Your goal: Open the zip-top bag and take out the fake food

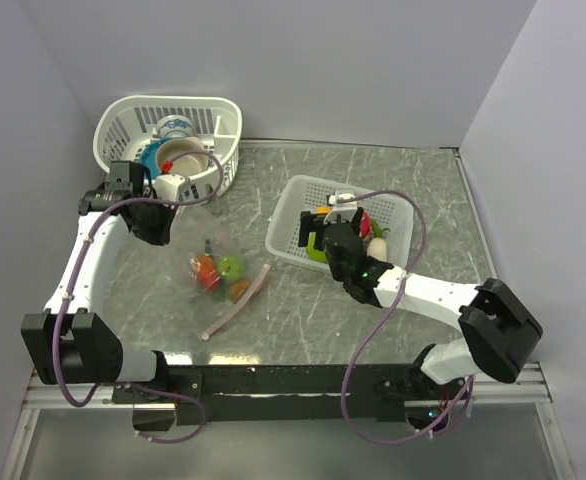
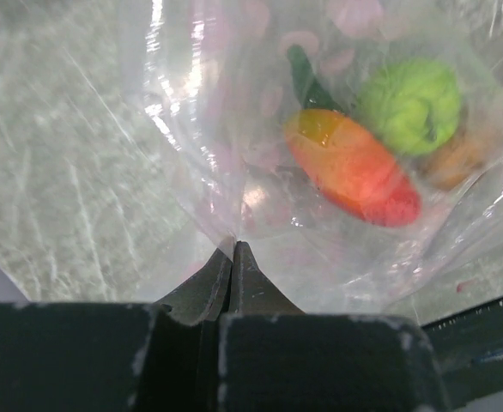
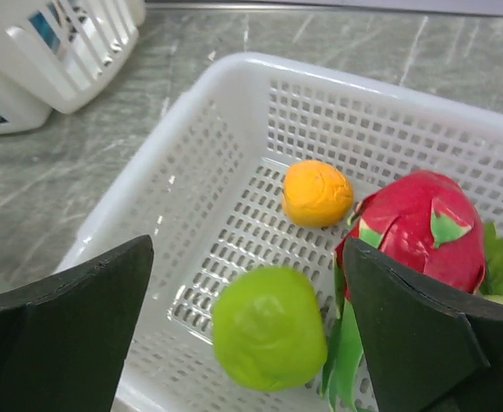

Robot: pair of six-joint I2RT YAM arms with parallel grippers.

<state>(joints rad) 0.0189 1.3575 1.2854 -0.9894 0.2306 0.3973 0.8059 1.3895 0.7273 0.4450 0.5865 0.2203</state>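
Grey tabletop (image 1: 303, 310), fake food (image 2: 352, 167) inside zip-top bag (image 2: 196, 129)

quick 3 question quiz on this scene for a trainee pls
1. True or false: the left end effector is shut on the zip-top bag.
2. The open right end effector hovers over: A) the zip-top bag B) the white mesh basket C) the left end effector.
3. Which fruit in that basket is pink-red with green tips?
Key: 1 true; 2 B; 3 dragon fruit.
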